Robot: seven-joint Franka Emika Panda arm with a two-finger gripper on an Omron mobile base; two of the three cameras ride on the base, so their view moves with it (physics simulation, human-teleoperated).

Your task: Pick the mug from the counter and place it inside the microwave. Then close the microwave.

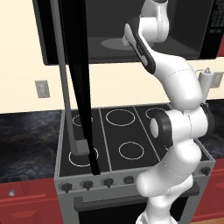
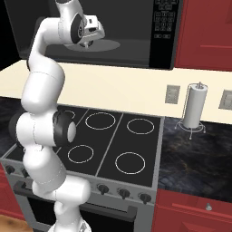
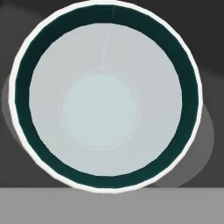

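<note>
The gripper (image 2: 87,43) reaches inside the microwave (image 2: 136,50) above its turntable (image 1: 114,43); whether its jaws grip is unclear. Directly beneath them, the hand camera looks into the mug (image 3: 105,98).

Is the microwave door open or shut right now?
Open. The microwave shows its dark cavity and turntable, and its door swings out over the stovetop.

I see flat, even rendered light without glare. The microwave (image 2: 136,36) cavity reads dim, and the mug (image 3: 105,96) throws a soft pale shadow beside it. Edges look slightly soft, with no visible distortion.
</note>
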